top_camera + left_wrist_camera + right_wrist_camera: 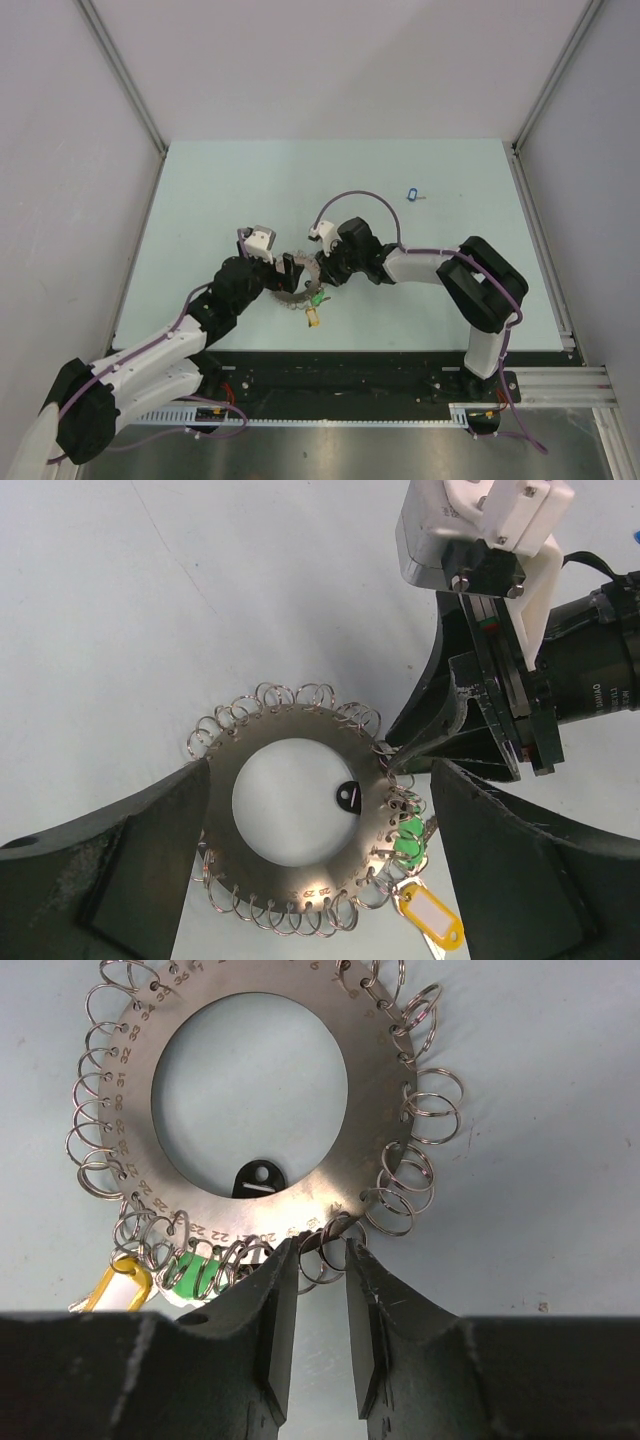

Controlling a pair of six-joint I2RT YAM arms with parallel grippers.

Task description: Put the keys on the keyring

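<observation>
The keyring [296, 292], a flat silver disc fringed with small split rings, lies on the table between my two grippers. My left gripper [289, 281] is wide open above it; in the left wrist view the fingers flank the disc [300, 875]. My right gripper [318, 275] has its tips at the disc's edge [370, 1080], jaws narrow, parted at the small split rings [322, 1260]. Yellow [432, 915], green [405, 835] and black [347, 796] tags hang on it. One blue-tagged key [412, 194] lies alone on the table, far right of both grippers.
The pale green table [200, 200] is walled at the back and on both sides by white panels. The right arm's elbow [485, 285] stands at the right; a purple cable [360, 196] arcs above its wrist.
</observation>
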